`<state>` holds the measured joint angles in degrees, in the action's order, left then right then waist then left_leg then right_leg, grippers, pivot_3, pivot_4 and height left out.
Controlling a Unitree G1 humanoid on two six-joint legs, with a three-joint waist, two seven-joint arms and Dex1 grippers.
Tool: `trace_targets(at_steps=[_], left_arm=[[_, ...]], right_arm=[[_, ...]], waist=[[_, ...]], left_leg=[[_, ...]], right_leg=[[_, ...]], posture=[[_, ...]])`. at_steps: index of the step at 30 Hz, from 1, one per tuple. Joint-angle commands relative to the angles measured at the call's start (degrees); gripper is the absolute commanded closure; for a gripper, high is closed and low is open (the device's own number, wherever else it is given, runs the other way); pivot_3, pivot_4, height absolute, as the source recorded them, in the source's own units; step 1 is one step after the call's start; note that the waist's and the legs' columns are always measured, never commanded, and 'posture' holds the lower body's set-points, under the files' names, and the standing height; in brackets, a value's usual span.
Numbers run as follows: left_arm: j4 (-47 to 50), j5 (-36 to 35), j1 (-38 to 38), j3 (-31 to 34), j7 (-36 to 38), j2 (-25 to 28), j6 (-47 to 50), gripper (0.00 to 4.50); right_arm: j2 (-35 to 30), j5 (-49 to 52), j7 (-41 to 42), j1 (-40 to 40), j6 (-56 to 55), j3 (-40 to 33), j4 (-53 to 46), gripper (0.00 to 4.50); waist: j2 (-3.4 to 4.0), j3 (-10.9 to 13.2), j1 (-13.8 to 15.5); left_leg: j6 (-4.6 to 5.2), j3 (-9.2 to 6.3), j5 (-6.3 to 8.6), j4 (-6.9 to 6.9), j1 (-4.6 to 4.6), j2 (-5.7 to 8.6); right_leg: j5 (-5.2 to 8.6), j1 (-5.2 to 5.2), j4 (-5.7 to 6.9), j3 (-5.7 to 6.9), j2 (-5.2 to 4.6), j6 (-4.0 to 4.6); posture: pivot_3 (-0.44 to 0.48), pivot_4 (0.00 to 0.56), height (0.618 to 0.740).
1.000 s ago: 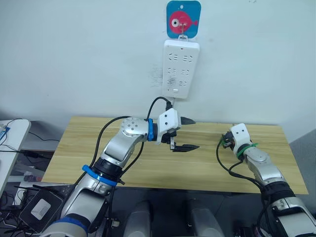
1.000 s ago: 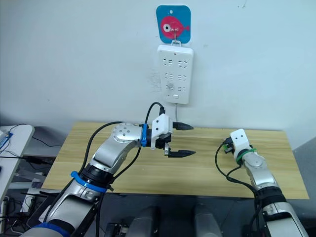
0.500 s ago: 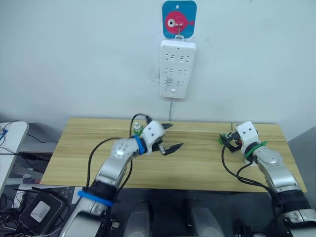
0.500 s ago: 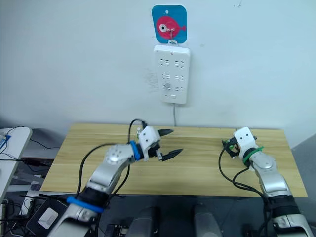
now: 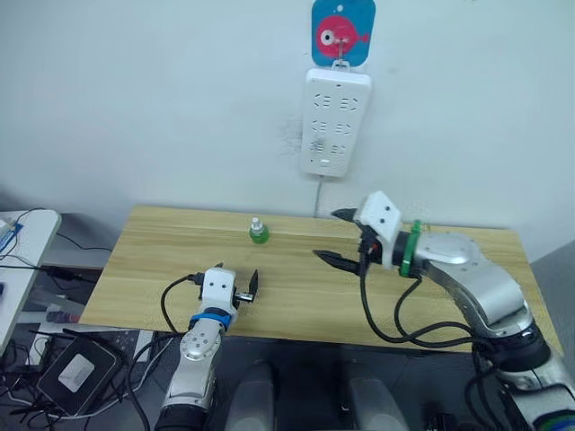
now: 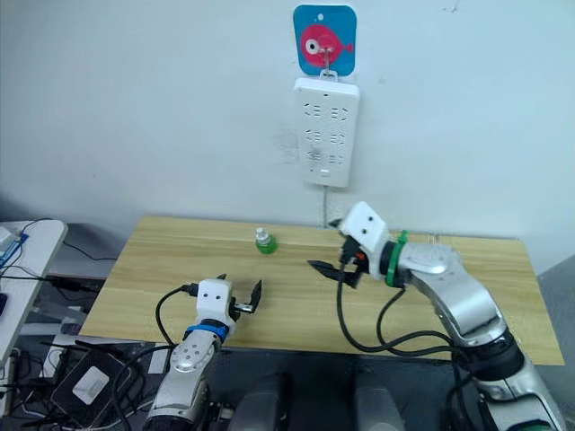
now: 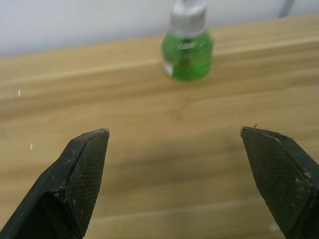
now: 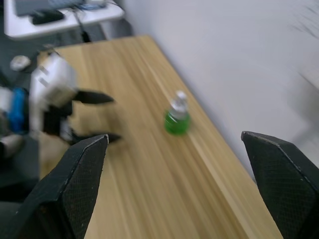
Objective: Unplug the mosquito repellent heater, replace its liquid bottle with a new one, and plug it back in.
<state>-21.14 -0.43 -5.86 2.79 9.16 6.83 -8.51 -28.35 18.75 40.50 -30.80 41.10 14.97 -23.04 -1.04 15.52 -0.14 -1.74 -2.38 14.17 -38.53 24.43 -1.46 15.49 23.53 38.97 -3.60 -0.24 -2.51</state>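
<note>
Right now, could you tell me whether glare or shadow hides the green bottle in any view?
Left eye view: even light, no glare, the green bottle stands plain against the table. Left wrist view: evenly lit, its top cut by the frame edge. Right wrist view: plain too, no shadow over it.

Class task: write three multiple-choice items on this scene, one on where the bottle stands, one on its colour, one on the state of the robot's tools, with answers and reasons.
1. Where does the bottle stand?
A. On the table near the wall edge
B. In the right tool
C. On the floor

2. What colour is the bottle's body?
A. Red
B. Green
C. Blue

3. How are the two tools?
A. Both shut
B. Left open, right shut
C. Both open

Answers: 1 A, the bottle stands alone on the table near the wall edge. 2 B, its body is green under a pale cap. 3 C, the left tool and the right tool both show spread fingers holding nothing.
</note>
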Motion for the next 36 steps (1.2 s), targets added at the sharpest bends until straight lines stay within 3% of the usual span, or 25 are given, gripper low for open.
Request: trace_targets(at_steps=[1, 11, 19, 28, 31, 36], left_arm=[[-7.2, -1.1, -5.6, 0.3, 0.4, -1.1, -4.2, 0.00], [-35.3, -1.2, -24.3, 2.2, -1.2, -1.1, -13.5, 0.00], [-45.1, 1.3, -30.9, 1.8, -4.3, 0.1, -16.5, 0.00], [-48.2, 1.7, -34.1, 2.5, -6.5, 1.4, -16.8, 0.00], [-48.1, 1.5, -34.0, 2.5, -5.5, 1.1, -17.0, 0.61], [-47.7, 1.6, -33.4, 2.2, -4.9, 0.6, -17.5, 2.17]], right_arm=[[0.9, 1.9, 1.1, -2.9, 2.6, 1.1, -3.4, 0.01], [3.7, 4.0, -1.4, -8.0, 11.2, 1.0, -6.9, 0.01], [6.5, 5.4, -3.6, -12.1, 15.6, 0.2, -7.5, 0.01], [6.3, 6.3, -4.6, -12.8, 16.8, -0.2, -7.5, 0.01], [6.5, 6.6, -4.8, -13.1, 17.0, -0.7, -7.0, 0.00], [6.9, 6.9, -5.3, -13.4, 17.1, -1.0, -6.6, 0.00]], waist=[[-0.05, 0.4, 0.2], [-0.19, 1.6, -1.0], [-0.20, 1.7, -2.1], [-0.24, 2.0, -2.5], [-0.25, 2.2, -2.5], [-0.24, 2.4, -2.7]], left_leg=[[0.00, -0.04, 0.00, -0.02, 0.02, 0.02], [0.00, -0.15, 0.00, 0.04, 0.03, -0.03], [-0.01, -0.19, 0.00, 0.05, 0.03, -0.05], [-0.02, -0.22, -0.01, 0.11, 0.05, -0.05], [-0.03, -0.22, -0.01, 0.12, 0.05, -0.05], [-0.03, -0.20, -0.01, 0.17, 0.07, -0.06]], right_leg=[[0.00, -0.01, -0.01, 0.04, -0.02, 0.00], [0.00, 0.01, -0.01, 0.15, 0.00, 0.00], [0.01, 0.02, 0.00, 0.19, 0.03, -0.01], [0.01, 0.04, -0.04, 0.24, 0.00, -0.02], [0.01, 0.04, -0.03, 0.24, 0.00, -0.02], [0.01, 0.10, -0.04, 0.23, 0.00, -0.02]], posture=[[0.054, 0.343, 0.740], [-0.031, 0.356, 0.740], [-0.065, 0.352, 0.740], [-0.059, 0.352, 0.740], [-0.059, 0.352, 0.740], [-0.057, 0.353, 0.740]])
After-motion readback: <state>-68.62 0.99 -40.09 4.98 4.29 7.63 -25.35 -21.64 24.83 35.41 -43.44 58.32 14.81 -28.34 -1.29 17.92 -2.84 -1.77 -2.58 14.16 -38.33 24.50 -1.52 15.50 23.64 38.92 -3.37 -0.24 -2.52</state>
